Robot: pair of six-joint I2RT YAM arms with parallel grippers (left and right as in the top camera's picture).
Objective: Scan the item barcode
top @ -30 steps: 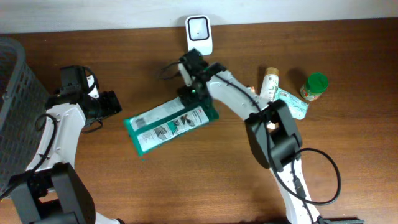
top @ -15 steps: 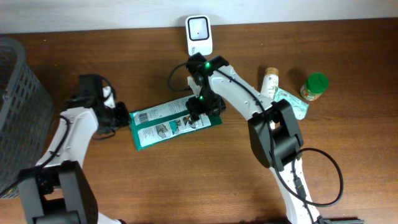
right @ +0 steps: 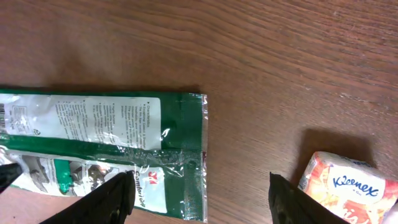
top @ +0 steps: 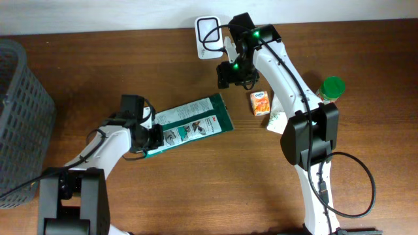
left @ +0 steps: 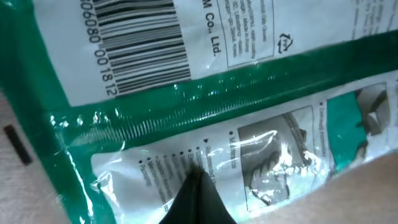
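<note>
Green and white film makes up the flat packet, which lies slantwise on the brown wooden surface with its printed label side up; the left wrist view shows its barcode facing upward near the packet's end. At that left end the left hand is pressed together, resting on the packet's printed face, one dark fingertip lying on the clear film beside the green seam. The right hand hovers beyond the packet's right end, apart from it, its two fingers spread with nothing between them; its own camera looks down on the packet's right end and bare wood. A white scanner stands past the packet's far side, near the back edge of the surface and just beside the right hand. A small orange Kleenex pack lies to the right of the packet, near but not touching. Farther right of the packet stands a jar with a green lid. Well to the left of the packet is a dark mesh basket.
</note>
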